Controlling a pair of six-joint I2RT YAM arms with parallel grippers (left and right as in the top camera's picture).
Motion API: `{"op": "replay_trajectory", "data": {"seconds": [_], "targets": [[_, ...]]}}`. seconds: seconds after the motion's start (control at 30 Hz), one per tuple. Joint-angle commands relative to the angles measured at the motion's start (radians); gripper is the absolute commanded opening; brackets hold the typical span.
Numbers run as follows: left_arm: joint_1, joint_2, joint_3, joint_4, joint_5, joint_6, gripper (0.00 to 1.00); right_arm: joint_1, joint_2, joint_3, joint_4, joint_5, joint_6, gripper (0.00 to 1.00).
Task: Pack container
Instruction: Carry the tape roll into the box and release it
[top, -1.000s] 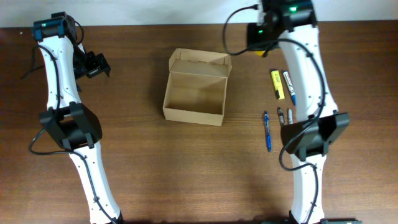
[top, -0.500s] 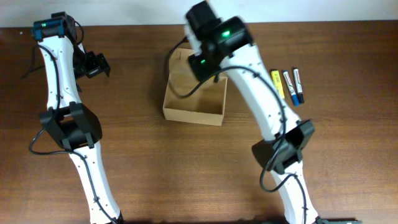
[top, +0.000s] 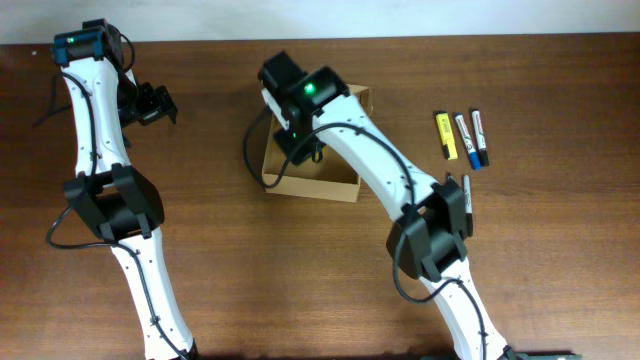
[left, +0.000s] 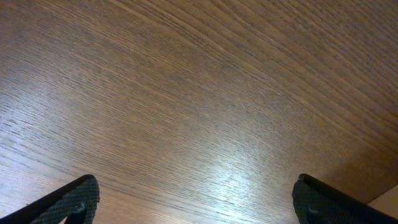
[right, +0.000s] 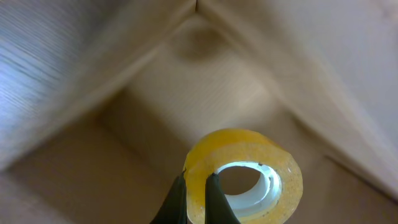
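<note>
Dark wood tabletop (top: 250, 290) lies under both arms. Just below the right fingers (right: 176, 200) sits the container (top: 305, 184), an open tan cardboard box, and its blurred inner walls and floor spread beyond the fingertips. These fingers are pinched tight on the wall of a yellow tape roll (right: 245, 142), held upright on edge. Far away, the left fingers (left: 71, 200) are spread wide over bare wood, holding nothing.
</note>
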Motion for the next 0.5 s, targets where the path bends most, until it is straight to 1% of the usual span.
{"op": "replay_trajectory", "data": {"seconds": [0.0, 0.13, 0.2, 0.23, 0.27, 0.3, 0.4, 0.43, 0.47], "targets": [[0.003, 0.009, -0.005, 0.002, -0.011, 0.001, 1.0, -0.001, 0.003, -0.082, 0.049, -0.02, -0.006, 0.04], [0.003, 0.009, -0.005, 0.002, -0.011, 0.001, 1.0, -0.001, 0.003, -0.174, 0.123, -0.02, -0.006, 0.04], [0.003, 0.009, -0.005, 0.002, -0.011, 0.002, 1.0, -0.001, 0.003, -0.191, 0.136, -0.02, -0.006, 0.04], [0.003, 0.009, -0.005, 0.002, -0.011, 0.001, 1.0, -0.001, 0.003, -0.191, 0.136, -0.02, -0.006, 0.07], [0.003, 0.009, -0.005, 0.002, -0.011, 0.001, 1.0, -0.001, 0.003, -0.191, 0.136, -0.02, -0.006, 0.23], [0.003, 0.009, -0.005, 0.002, -0.011, 0.001, 1.0, -0.001, 0.003, -0.187, 0.135, -0.02, -0.006, 0.31], [0.003, 0.009, -0.005, 0.002, -0.011, 0.001, 1.0, -0.002, -0.005, -0.154, 0.106, -0.02, -0.006, 0.32], [0.003, 0.009, -0.005, 0.002, -0.011, 0.001, 1.0, -0.002, -0.01, -0.136, 0.092, -0.02, -0.006, 0.33], [0.003, 0.009, -0.005, 0.002, -0.011, 0.002, 1.0, -0.002, -0.018, -0.114, 0.075, -0.02, -0.006, 0.37]]}}
